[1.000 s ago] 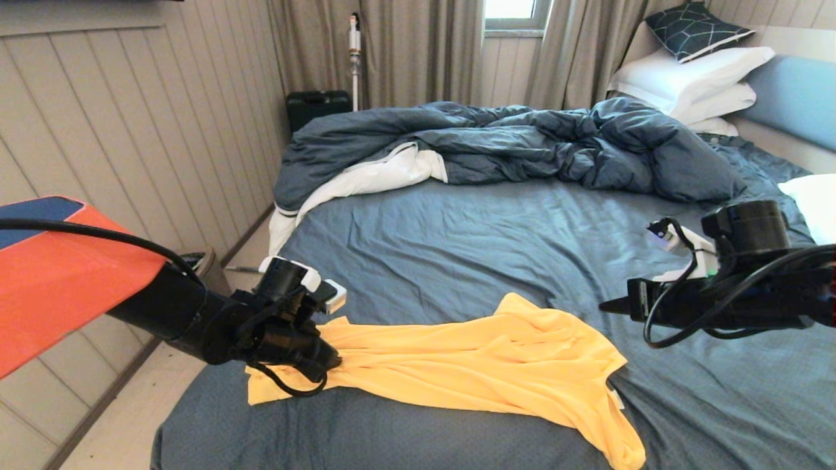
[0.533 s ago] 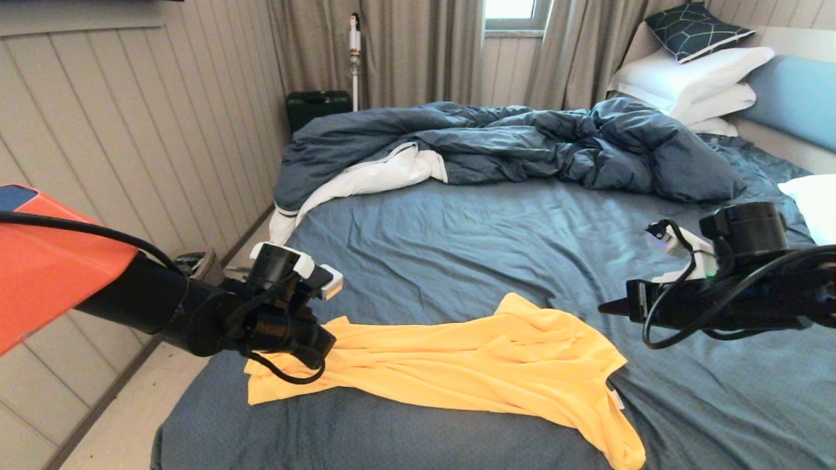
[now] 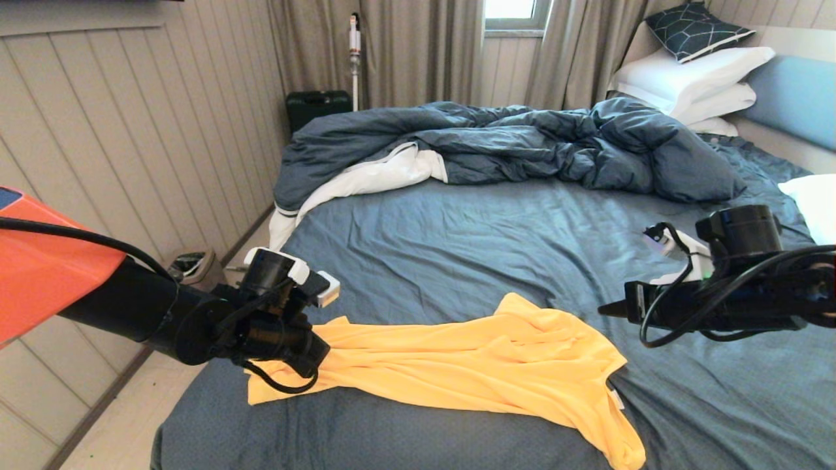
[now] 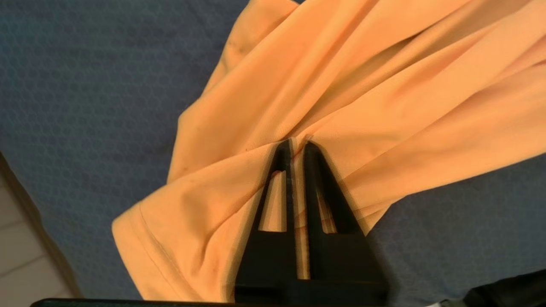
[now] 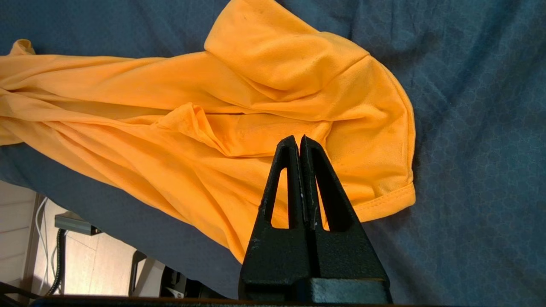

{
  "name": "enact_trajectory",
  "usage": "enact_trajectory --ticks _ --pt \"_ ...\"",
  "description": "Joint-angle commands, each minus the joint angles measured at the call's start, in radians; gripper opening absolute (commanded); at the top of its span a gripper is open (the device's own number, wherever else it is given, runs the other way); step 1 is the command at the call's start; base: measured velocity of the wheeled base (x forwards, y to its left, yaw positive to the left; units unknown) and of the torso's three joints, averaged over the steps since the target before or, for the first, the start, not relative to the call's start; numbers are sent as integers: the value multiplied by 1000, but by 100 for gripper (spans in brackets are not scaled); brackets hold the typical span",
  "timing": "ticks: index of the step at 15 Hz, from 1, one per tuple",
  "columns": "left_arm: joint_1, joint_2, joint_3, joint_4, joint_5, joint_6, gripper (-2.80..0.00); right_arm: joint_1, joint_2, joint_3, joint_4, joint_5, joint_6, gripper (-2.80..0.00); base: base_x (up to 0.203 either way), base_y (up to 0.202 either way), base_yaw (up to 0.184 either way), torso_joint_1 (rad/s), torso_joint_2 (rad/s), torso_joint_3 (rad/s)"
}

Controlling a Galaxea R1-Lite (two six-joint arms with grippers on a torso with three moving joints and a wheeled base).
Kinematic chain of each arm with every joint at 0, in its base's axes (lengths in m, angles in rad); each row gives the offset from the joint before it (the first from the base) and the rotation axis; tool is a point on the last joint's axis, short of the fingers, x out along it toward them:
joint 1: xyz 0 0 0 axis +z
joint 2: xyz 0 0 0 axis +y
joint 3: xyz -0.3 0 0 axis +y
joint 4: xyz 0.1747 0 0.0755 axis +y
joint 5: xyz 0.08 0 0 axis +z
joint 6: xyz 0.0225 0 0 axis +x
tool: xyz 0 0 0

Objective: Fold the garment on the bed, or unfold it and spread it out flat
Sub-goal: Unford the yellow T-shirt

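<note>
Head view. The garment (image 3: 470, 365), a yellow T-shirt, lies bunched in a long band across the near part of the bed (image 3: 457, 254), running from about 8 o'clock toward 5 o'clock, where one end lies on the sheet. A small white tag shows at its right-hand edge. The left gripper (image 3: 320, 349) sits at 8 o'clock, low over the sheet, its jaws closed on the shirt's left end; folds radiate from that pinch. The right gripper (image 3: 610, 308) hovers at 3 o'clock, above the sheet and apart from the shirt, jaws closed and holding nothing. A rumpled blue duvet (image 3: 509, 147) with white underside is heaped across the far half of the bed, around 12 o'clock. White pillows (image 3: 692, 81) are stacked at 1 to 2 o'clock.

Left wrist view. The left gripper (image 4: 298, 147) has its jaws nearly together with a thin fold of yellow fabric running up the slit between them. Cloth gathers in creases at the tips. A hemmed corner of the shirt lies on the blue sheet beside the jaws.

Right wrist view. The right gripper (image 5: 297, 143) shows jaws pressed together, nothing between them. The shirt lies below them on the sheet, with a hemmed sleeve opening just past the tips.
</note>
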Motion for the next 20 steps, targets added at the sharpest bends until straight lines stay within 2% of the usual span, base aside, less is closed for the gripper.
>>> enact_trajectory --ticks 1,4,11,16,17,20 --pt "-6 -6 7 5 -1 18 0 -3 2 1 0 3 1 -280 0 0 0 0 0 0" --pt "-25 4 34 0 -4 51 0 -4 5 2 0 3 0 -280 0 0 0 0 0 0" --pt "-32 72 9 -21 -10 52 0 -18 12 -1 -2 3 -2 -280 0 0 0 0 0 0" --pt "-31 124 4 -91 -9 55 0 -21 19 -2 -1 3 -2 -280 0 0 0 0 0 0" --pt "-31 123 5 -91 -6 55 -280 -21 21 -4 -1 3 -2 -280 0 0 0 0 0 0" --pt "-31 108 5 -90 -6 55 -280 -21 22 -2 -1 3 -2 -280 0 0 0 0 0 0"
